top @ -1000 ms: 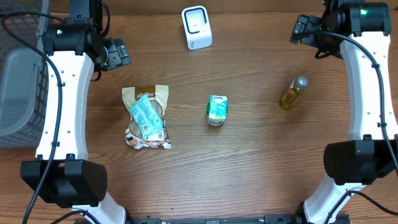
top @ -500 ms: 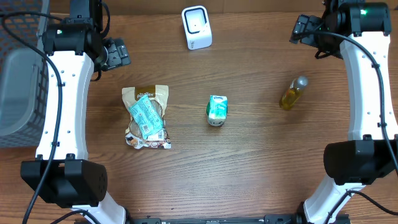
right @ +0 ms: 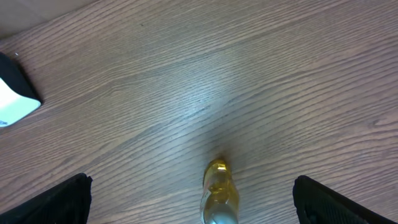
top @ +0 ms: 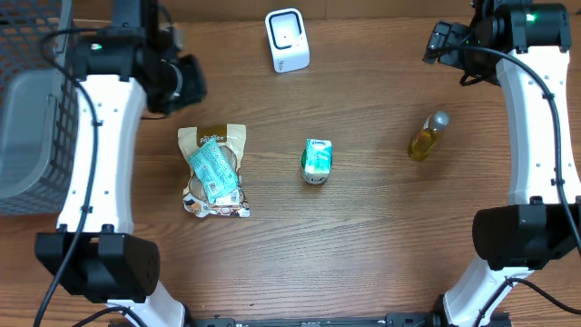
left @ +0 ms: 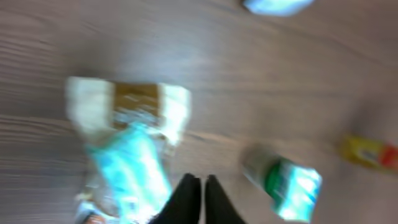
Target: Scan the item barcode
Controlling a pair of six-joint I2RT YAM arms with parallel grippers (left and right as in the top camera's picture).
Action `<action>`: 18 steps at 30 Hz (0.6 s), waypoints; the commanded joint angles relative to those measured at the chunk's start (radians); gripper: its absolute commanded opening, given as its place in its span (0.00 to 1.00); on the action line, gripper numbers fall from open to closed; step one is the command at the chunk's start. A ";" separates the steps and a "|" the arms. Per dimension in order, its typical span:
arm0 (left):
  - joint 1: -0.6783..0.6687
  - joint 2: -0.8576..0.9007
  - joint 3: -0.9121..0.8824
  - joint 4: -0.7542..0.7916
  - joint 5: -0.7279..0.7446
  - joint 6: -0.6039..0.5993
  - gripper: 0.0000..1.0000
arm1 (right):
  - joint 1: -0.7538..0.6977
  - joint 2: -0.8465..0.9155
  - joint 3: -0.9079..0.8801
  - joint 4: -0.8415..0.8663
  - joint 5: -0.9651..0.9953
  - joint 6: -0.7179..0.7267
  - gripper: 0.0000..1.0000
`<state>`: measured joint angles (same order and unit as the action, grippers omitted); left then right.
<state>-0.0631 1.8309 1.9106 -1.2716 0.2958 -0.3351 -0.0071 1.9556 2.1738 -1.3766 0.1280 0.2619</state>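
Note:
The white barcode scanner (top: 286,39) stands at the table's far middle. A tan snack bag (top: 211,139) lies left of centre with a teal packet (top: 212,170) on top of it. A small green and white carton (top: 317,160) sits in the middle, and a yellow bottle (top: 427,136) lies to the right. My left gripper (top: 186,80) hovers just behind the bag. In the blurred left wrist view its fingers (left: 186,198) are shut on nothing, above the teal packet (left: 130,168) and the carton (left: 286,186). My right gripper (top: 445,41) is open, high above the bottle (right: 219,193).
A dark wire basket (top: 27,109) with a grey liner stands at the table's left edge. The scanner's corner (right: 15,99) shows at the left of the right wrist view. Bare wood lies between the items.
My left arm has swung right toward the snack bag, and its gripper has gone from open to shut. The right arm and the items have not moved.

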 commanded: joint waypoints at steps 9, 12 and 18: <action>-0.303 -0.003 -0.157 0.043 0.108 0.005 0.35 | -0.006 -0.009 0.010 0.006 0.001 0.000 1.00; -0.363 -0.003 -0.199 0.077 0.073 -0.058 0.38 | -0.006 -0.009 0.010 0.006 0.001 -0.001 1.00; -0.438 -0.003 -0.309 0.200 0.059 -0.092 0.39 | -0.006 -0.009 0.010 0.006 0.001 0.000 1.00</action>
<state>-0.4850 1.8313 1.6447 -1.0969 0.3706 -0.3946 -0.0067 1.9556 2.1738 -1.3762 0.1280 0.2619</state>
